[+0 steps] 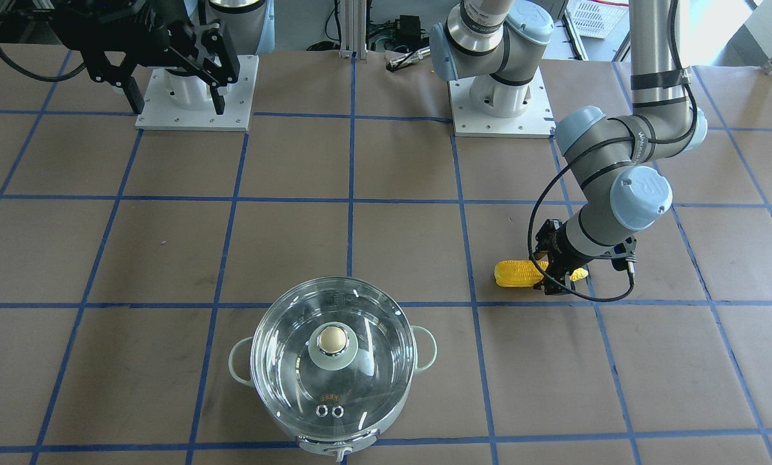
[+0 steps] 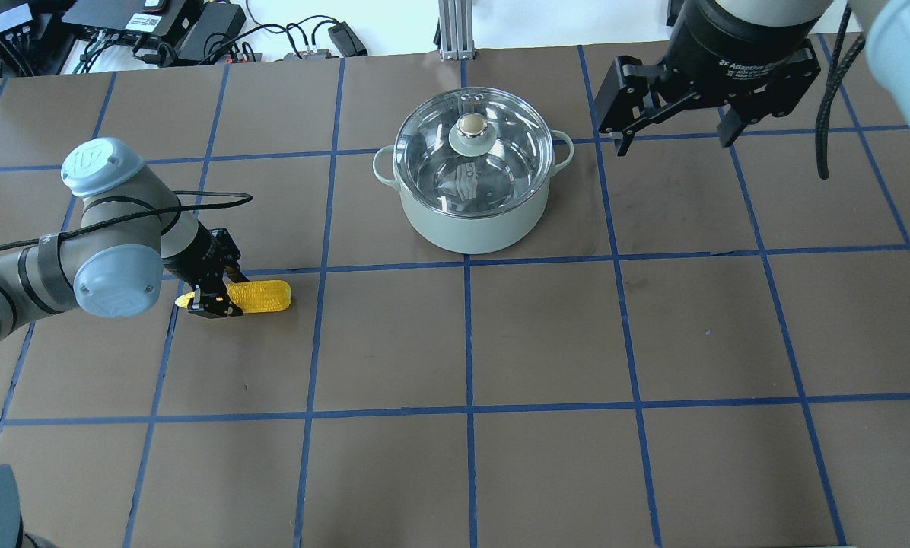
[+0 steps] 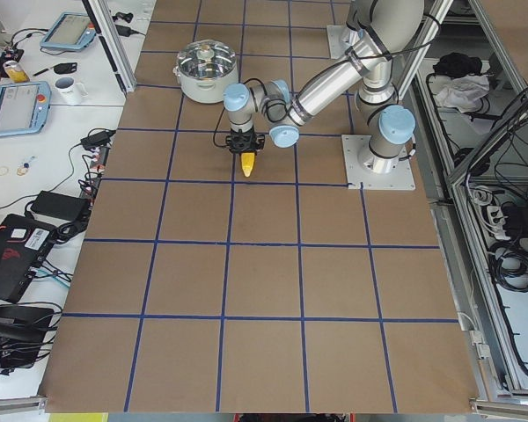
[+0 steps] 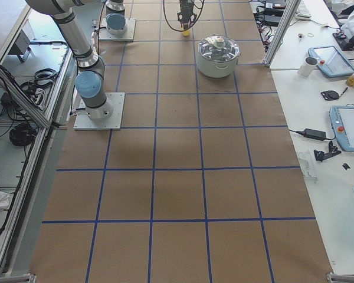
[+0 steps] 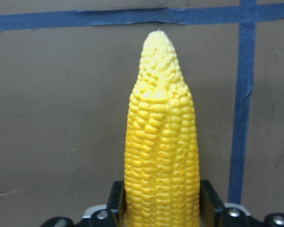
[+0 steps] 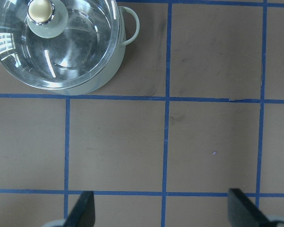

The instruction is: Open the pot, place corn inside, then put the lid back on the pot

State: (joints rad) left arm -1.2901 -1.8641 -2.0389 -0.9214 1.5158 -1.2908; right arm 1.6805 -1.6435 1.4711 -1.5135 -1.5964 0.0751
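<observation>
Corn (image 2: 265, 296) is flat on the table (image 2: 546, 342), well left of the pot, tip pointing away from it. Left gripper (image 2: 211, 304) is down on it, fingers (image 5: 116, 202) closing in on both flanks, off-centre toward the tapered end. Looks like a closing grasp with the cob not lifted yet. Gripping across the narrow width makes sense: the cob won't roll, and it can be dropped in lengthwise.

Pot (image 2: 470, 224) is centre, far side of the table. Lid (image 2: 501, 144) is seated on the rim, knob up. Through the glass I only see bare steel and reflections, so it looks empty.

Right gripper (image 2: 673, 144) hangs raised just right of the pot, jaws spread wide, holding nothing. My read: it's staged there for the knob, since the lid has to come off before the corn can go in. So the opening step isn't done. The left arm is early, and the corn would have to wait in the air or on the table.
</observation>
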